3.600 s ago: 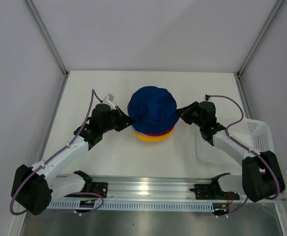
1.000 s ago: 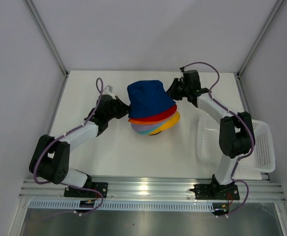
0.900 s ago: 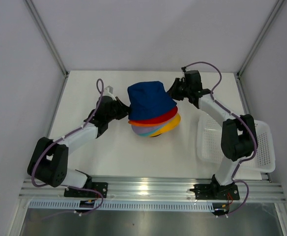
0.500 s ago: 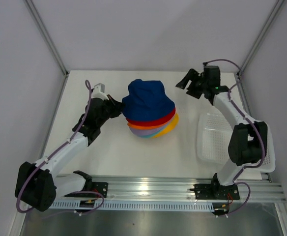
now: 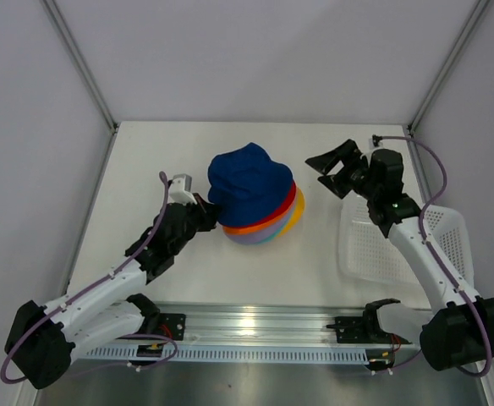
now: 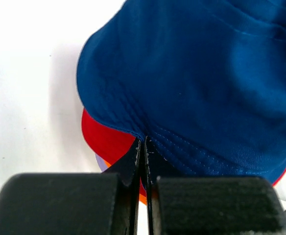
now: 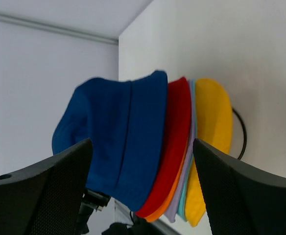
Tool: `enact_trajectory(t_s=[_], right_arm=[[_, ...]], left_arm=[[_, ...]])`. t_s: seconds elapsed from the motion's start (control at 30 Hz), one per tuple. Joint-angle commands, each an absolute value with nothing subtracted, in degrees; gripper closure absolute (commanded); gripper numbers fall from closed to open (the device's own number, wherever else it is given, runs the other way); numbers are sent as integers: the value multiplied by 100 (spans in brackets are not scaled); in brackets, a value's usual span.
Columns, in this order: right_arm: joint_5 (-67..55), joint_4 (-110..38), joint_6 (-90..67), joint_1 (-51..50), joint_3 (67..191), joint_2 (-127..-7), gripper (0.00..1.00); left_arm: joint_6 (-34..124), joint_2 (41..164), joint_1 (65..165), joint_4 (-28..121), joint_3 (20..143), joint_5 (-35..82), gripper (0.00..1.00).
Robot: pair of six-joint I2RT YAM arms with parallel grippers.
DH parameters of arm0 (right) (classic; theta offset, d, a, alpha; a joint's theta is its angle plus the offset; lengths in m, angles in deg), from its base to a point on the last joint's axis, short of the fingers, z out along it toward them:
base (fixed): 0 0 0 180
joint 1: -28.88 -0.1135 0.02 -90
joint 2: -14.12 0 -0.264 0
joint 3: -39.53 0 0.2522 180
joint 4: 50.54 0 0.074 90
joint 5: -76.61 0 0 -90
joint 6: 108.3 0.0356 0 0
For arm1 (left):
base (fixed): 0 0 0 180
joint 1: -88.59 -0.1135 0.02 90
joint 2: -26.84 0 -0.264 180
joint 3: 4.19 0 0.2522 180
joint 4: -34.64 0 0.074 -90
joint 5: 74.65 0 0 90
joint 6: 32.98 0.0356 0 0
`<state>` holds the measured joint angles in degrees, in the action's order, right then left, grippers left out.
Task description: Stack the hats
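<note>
My right gripper (image 5: 326, 171) is now released, drawn off at three o'clock of the stack (image 5: 268, 230). My left gripper (image 5: 205, 216) still pinches the navy hat (image 5: 251, 178) by its brim at eight o'clock, so stacking looks nearly done.

Standing over it, the navy hat (image 5: 251, 182) covers every crown beneath. From the right wrist, the red hat (image 7: 178, 142) and yellow hat (image 7: 209, 147) show only as edge-on brims. The orange hat (image 7: 155, 211), lavender hat (image 7: 175, 211) and teal hat (image 7: 182, 208) are thin slivers at 6 o'clock. The wire stand (image 7: 243, 133) is buried but for a black curve at the yellow brim's 3 o'clock. The left wrist view cuts the navy hat off at 12 and 3 o'clock. The right arm (image 5: 416, 249) crosses the basket (image 5: 359, 254), hiding a strip of it.
</note>
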<state>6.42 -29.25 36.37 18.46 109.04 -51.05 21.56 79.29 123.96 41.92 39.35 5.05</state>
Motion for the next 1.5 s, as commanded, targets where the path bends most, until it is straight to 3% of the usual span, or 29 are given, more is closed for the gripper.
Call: enact_trajectory(t_s=[0.0, 0.23, 0.37, 0.7, 0.83, 0.93, 0.97, 1.07, 1.47], right_arm=[[480, -3265, 4050, 1430, 10805, -5031, 15], [208, -3370, 4006, 832, 10673, -5215, 23], [181, -3555, 3997, 726, 10656, -5382, 34], [375, -3608, 3962, 585, 10735, -5892, 35], [392, -3836, 3988, 533, 10752, -5971, 42], [445, -3968, 3997, 489, 10744, -6068, 60], [436, -3968, 4006, 471, 10735, -6094, 76], [384, -3872, 3945, 453, 10691, -6121, 100], [59, -3476, 3197, 445, 9487, -5593, 100]], left_arm=[[2309, 7800, 12812, 4058, 3901, 77, 98], [2301, 7765, 13191, 4181, 3972, -310, 98], [2230, 7712, 13279, 4225, 3946, -380, 98], [2195, 7800, 13332, 4269, 3963, -433, 99], [2169, 7879, 13341, 4234, 3998, -381, 99], [2186, 7993, 13341, 4199, 4042, -354, 99], [2195, 8019, 13341, 4225, 4077, -354, 99], [2186, 8063, 13341, 4269, 4078, -389, 99], [2142, 8019, 13341, 4357, 3911, -539, 99]])
